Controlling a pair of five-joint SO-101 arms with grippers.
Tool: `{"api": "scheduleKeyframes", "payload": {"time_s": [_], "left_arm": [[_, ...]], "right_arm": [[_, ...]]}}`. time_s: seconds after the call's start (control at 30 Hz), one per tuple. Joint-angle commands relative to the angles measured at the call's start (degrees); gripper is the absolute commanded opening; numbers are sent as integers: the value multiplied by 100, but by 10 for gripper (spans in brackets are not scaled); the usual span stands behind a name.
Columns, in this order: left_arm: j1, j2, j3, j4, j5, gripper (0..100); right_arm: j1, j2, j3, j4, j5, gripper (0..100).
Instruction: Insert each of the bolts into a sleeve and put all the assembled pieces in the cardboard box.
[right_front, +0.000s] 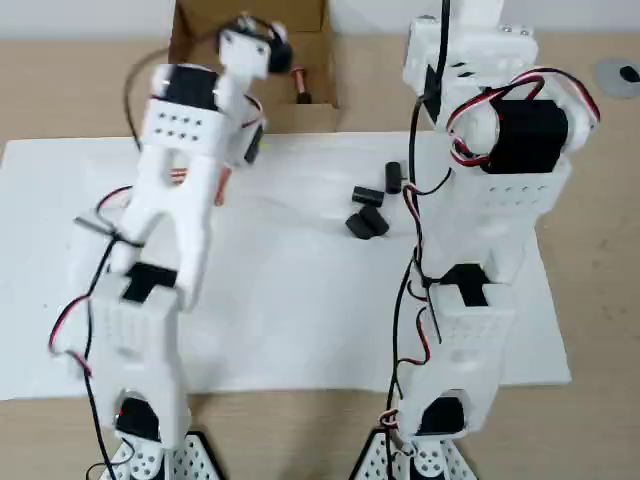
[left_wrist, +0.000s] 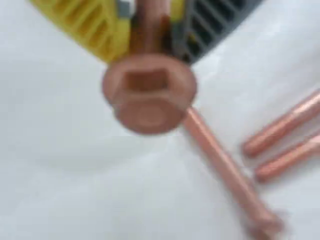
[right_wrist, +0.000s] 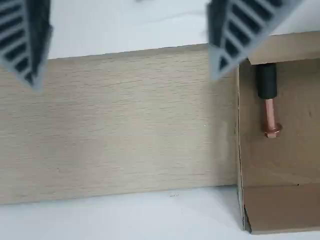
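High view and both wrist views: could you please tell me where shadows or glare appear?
High view: even light, faint soft shadows beside the black sleeves on the white sheet. Left wrist view: a pale sheen runs along the loose bolts, and a soft grey shadow lies under the held bolt. Right wrist view: matte table wood and cardboard box, no glare.

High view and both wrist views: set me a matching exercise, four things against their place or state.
1. copper bolt, seen head-on
2. assembled piece
3. black sleeves
4. right gripper

A. inside the cardboard box
B. open, holding nothing
C. loose on the white sheet
D. clamped in the left gripper

Pairs: 1-D, 2-A, 3-C, 4-B.
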Motion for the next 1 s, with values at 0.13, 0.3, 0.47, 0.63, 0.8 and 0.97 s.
{"api": "scheduleKeyframes", "payload": {"time_s": [0.13,0.3,0.47,0.63,0.8,0.97], "left_arm": [[53,-3134,738,53,607,10],[35,-4954,2295,35,642,12],[-9,-6721,4229,-492,642,13],[-264,-8611,6418,-1776,914,10],[-633,-10185,8527,-3068,1037,9],[-642,-11266,10189,-4202,1020,9]], "right_arm": [[-242,-840,1780,88,70,256],[-541,-1982,4365,79,79,256],[-646,-2545,6299,-475,114,256],[-532,-2264,7196,-1451,642,256],[-470,-1648,7319,-1582,1064,256],[-233,-673,6677,-1670,1055,256]]}}
